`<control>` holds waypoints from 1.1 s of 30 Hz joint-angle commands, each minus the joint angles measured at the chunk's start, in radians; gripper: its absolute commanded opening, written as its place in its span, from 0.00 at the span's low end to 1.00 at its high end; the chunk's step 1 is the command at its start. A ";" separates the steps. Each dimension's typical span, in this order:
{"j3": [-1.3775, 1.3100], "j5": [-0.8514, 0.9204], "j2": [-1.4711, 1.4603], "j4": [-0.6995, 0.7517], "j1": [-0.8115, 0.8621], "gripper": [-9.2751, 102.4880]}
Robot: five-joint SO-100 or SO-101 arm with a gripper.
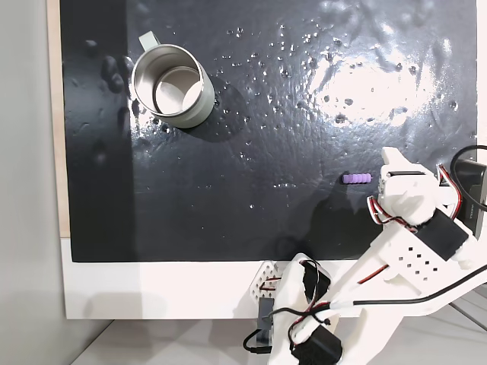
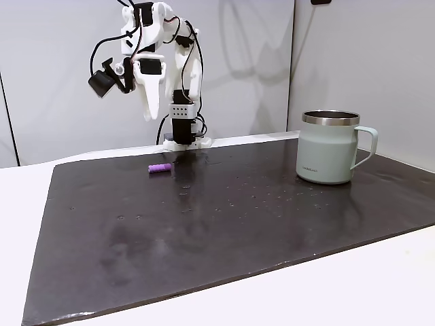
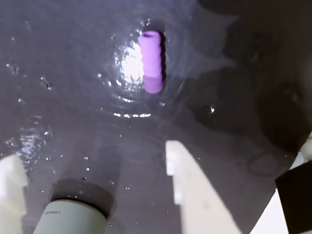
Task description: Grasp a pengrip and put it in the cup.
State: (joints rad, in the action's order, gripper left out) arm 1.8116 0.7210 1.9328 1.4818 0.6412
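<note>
While the pengrip (image 1: pixel 356 179) lies near the mat's (image 1: pixel 251 205) right edge, the gripper (image 3: pixel 92 161) hovers above, jaws spread to straddle it.

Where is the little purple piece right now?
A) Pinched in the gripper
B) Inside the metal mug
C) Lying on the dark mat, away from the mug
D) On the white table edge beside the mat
C: the purple pengrip lies flat on the black mat, far from the cup, and the wrist view shows it bare on the mat ahead of the open gripper, touched by nothing.
</note>
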 commanded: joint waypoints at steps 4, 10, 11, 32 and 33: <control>-0.006 0.012 -0.120 -0.103 0.026 0.34; 0.012 0.012 -0.252 -0.193 0.021 0.34; 0.026 0.012 -0.258 -0.216 0.017 0.33; 0.291 0.009 -0.285 -0.426 -0.057 0.25; 0.291 0.011 -0.298 -0.428 -0.054 0.24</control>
State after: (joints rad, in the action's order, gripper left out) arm 2.1092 0.7210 1.6429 1.0707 0.5906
